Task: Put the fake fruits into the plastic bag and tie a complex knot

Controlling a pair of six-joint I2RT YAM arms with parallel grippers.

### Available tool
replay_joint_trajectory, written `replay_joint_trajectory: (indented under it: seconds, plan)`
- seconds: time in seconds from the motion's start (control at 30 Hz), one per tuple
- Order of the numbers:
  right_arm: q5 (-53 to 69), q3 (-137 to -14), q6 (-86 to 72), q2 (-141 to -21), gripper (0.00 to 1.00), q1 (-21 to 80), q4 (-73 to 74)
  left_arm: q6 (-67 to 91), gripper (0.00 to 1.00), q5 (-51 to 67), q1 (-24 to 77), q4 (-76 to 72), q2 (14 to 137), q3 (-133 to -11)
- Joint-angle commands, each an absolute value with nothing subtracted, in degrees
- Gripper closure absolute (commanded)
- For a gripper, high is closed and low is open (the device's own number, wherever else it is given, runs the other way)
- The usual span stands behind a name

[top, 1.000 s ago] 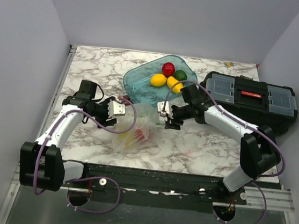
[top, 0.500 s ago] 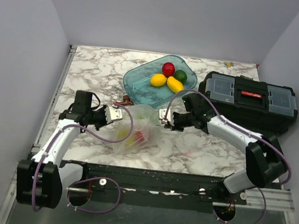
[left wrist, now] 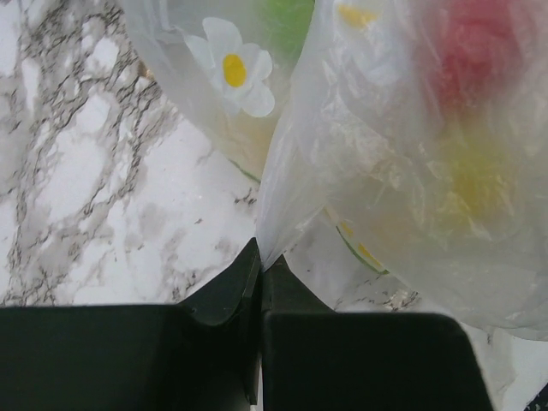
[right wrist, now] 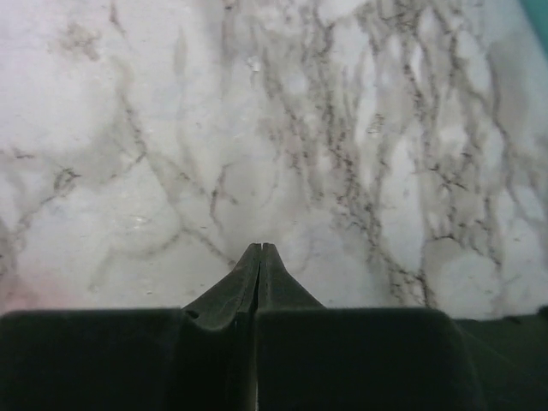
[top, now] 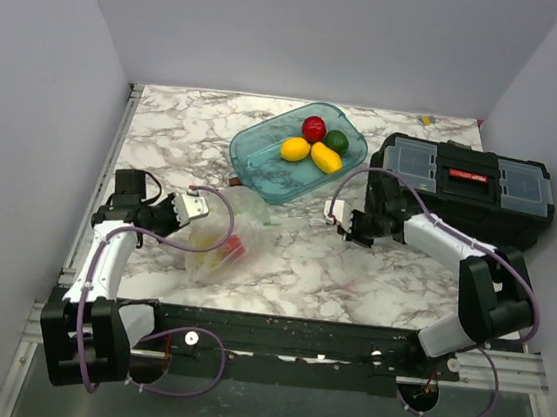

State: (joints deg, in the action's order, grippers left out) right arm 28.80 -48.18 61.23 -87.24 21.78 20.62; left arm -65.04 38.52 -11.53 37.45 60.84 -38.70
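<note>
Left gripper (left wrist: 260,255) is pinched tight on a fold of the plastic bag (left wrist: 402,180). Bag bulges just ahead of its tips, with red and yellow fake fruits (left wrist: 467,60) blurred inside. Right gripper (right wrist: 260,250) has jaws together and holds nothing, bare marble table (right wrist: 128,128) ahead. Four others sit in teal tub (top: 259,156), beyond both grippers.

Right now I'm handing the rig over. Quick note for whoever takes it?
Left gripper: shut, pinching a fold of the plastic bag.
Right gripper: shut, empty, over the bare marble table.
Done: the bag lies by the left arm and holds at least a red fruit and a yellow fruit.
Left: four fake fruits (red, green, two yellow) sit in the teal tub. Bag them, then tie the knot; none shows yet.
</note>
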Motion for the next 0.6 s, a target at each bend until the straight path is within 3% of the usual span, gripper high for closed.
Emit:
replay_joint_trajectory:
  seconds: [0.0,0.03,0.1,0.17,0.3,0.57]
  plan:
    - [33.3,-53.74,59.86,-88.2,0.96,22.68,30.62,-64.92,1.0,37.33,-6.22,36.22,60.66,-37.66]
    - [35.0,-55.28,59.64,-87.88,0.8,22.68,32.78,-64.34,1.0,37.59,-5.65,35.77,60.48,-37.64]
    - [37.58,-56.88,58.03,-85.76,0.39,23.02,34.56,-63.93,1.0,38.46,-4.66,35.25,60.29,-37.76]
    - [38.5,-56.09,55.35,-83.25,0.18,24.2,31.61,-63.84,1.0,39.13,-3.45,34.79,60.39,-37.79]
    - [36.7,-54.77,53.66,-83.92,0.16,29.94,25.87,-61.68,1.0,39.96,-0.4,33.03,61.46,-38.38]
    - [34.04,-54.94,47.72,-93.84,0.33,35.39,11.04,-58.96,1.0,39.56,4.47,31.05,64.04,-40.15]
